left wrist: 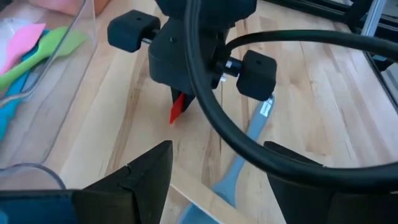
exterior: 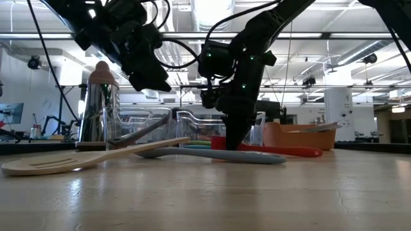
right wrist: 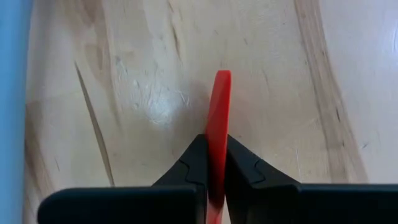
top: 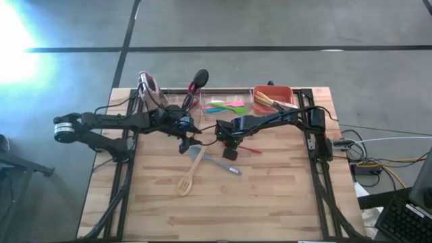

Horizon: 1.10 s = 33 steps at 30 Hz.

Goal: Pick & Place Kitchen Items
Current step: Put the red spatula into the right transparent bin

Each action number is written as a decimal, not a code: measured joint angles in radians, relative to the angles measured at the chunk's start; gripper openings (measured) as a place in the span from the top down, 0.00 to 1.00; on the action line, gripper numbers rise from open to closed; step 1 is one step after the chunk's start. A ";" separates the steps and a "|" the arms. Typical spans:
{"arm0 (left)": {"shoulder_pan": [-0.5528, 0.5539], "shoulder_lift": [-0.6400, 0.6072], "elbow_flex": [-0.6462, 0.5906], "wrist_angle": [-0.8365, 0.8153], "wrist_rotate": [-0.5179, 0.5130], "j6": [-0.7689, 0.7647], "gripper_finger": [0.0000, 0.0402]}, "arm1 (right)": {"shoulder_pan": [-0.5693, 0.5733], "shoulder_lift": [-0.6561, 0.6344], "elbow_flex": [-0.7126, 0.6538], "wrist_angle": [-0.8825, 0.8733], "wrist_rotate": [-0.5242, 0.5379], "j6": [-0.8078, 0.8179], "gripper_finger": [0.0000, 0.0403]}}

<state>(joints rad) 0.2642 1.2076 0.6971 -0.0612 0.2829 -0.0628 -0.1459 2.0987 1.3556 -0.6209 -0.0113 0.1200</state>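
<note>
Two arms meet mid-table. The right gripper (right wrist: pixel 214 163) is pinched tight on a red utensil (right wrist: pixel 218 118) lying on the table (top: pixel 270 196), beside a blue spatula (top: pixel 219 163) and wooden spatula (top: pixel 190 174). The left gripper (left wrist: pixel 214 180) hovers close by, fingers spread wide, holding nothing.

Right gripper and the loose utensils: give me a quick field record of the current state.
right gripper: shut on red utensil, down at the table
left gripper: open, holding nothing, just left of the right gripper
wooden slotted spatula: lying loose on table
blue-grey spatula: lying loose, crossing the wooden one
clear bin: at far edge, holds pink, green and blue utensils
orange bin: far right, holds pale-handled items
</note>
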 joint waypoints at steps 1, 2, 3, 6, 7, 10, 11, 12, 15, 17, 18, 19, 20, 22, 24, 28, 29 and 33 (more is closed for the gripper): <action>0.000 0.000 0.000 0.001 0.000 -0.006 0.37 | 0.000 -0.004 0.000 -0.002 -0.001 0.001 0.97; 0.000 0.000 0.000 0.001 0.000 -0.012 0.37 | 0.000 -0.011 0.000 -0.006 -0.001 0.001 0.97; 0.000 0.000 0.000 0.001 0.000 -0.017 0.37 | 0.000 -0.023 0.000 -0.010 -0.004 0.004 0.97; 0.000 0.000 0.000 0.007 0.000 -0.019 0.37 | 0.001 -0.067 -0.006 -0.023 -0.020 0.012 0.97; 0.000 0.000 0.000 0.013 0.000 -0.020 0.37 | 0.003 -0.085 -0.012 -0.047 -0.019 0.016 0.97; -0.001 0.000 -0.001 0.052 0.000 -0.023 0.37 | 0.011 -0.167 -0.015 -0.065 -0.020 0.030 0.97; -0.002 0.000 -0.004 0.073 -0.001 -0.027 0.37 | 0.012 -0.204 -0.015 -0.060 -0.020 0.036 0.97; -0.004 0.000 -0.011 0.095 -0.001 -0.035 0.37 | 0.014 -0.237 -0.020 -0.063 -0.021 0.044 0.97; -0.005 0.001 -0.031 0.141 0.000 -0.050 0.37 | 0.019 -0.320 -0.035 -0.061 -0.018 0.058 0.97; -0.005 0.001 -0.042 0.180 0.000 -0.050 0.37 | 0.024 -0.374 -0.038 -0.062 -0.008 0.063 0.97; -0.005 0.001 -0.047 0.198 -0.001 -0.050 0.37 | 0.026 -0.407 -0.038 -0.051 -0.003 0.063 0.97; -0.005 0.001 -0.051 0.213 -0.001 -0.051 0.37 | 0.030 -0.440 -0.037 -0.041 0.011 0.064 0.97; -0.005 0.002 -0.051 0.226 -0.002 -0.051 0.37 | 0.032 -0.469 -0.035 -0.029 0.024 0.064 0.97; -0.008 0.010 -0.051 0.265 -0.004 -0.051 0.37 | 0.040 -0.521 -0.037 -0.001 0.048 0.060 0.97; -0.013 0.022 -0.052 0.292 -0.004 -0.061 0.37 | 0.051 -0.569 -0.042 0.034 0.073 0.048 0.97; -0.028 0.075 -0.054 0.396 -0.004 -0.085 0.37 | 0.087 -0.675 -0.057 0.183 0.134 -0.019 0.97; -0.032 0.093 -0.054 0.451 -0.004 -0.094 0.37 | 0.097 -0.698 -0.065 0.224 0.149 -0.041 0.97; -0.051 0.169 -0.045 0.708 -0.004 -0.142 0.37 | 0.131 -0.765 -0.118 0.410 0.173 -0.135 0.97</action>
<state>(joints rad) 0.2132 1.3768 0.6525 0.6467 0.2785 -0.2048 -0.0150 1.3333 1.2371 -0.2113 0.1622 -0.0150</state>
